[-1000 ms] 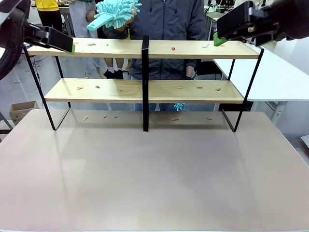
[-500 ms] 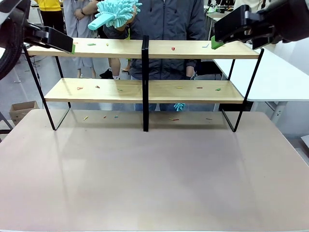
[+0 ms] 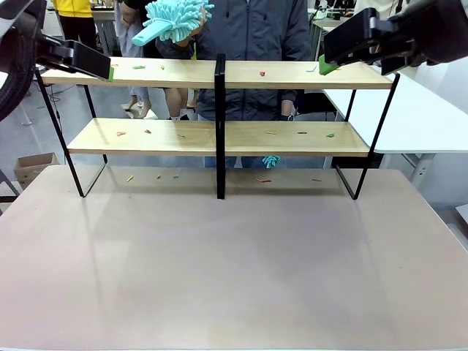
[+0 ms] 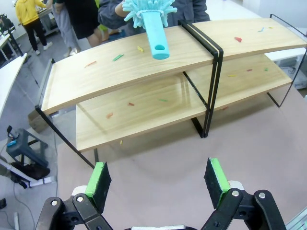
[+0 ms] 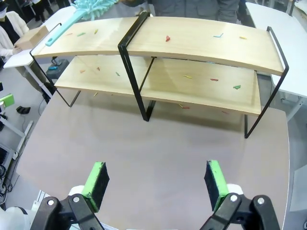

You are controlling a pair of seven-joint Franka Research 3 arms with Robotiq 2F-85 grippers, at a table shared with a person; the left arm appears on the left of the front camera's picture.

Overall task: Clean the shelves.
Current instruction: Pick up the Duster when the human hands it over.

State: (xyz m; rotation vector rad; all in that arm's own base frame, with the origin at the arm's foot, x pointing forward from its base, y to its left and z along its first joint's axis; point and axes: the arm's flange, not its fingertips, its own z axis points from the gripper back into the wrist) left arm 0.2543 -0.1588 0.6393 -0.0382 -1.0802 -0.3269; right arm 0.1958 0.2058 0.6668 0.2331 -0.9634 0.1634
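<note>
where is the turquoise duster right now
In the front view, the person holds the duster above the top board of the shelves, left of the black centre post.

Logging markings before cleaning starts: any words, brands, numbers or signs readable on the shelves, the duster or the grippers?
None readable. The shelves have plain boards and a plain black frame, the duster has no print on its handle, and the left gripper and right gripper show no legible marking.

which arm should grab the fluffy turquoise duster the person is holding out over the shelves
Left, probably. The fluffy turquoise duster points its handle at the open left gripper, over the left half of the two-tier light-wood shelves; the open right gripper faces the rack from farther off.
</note>
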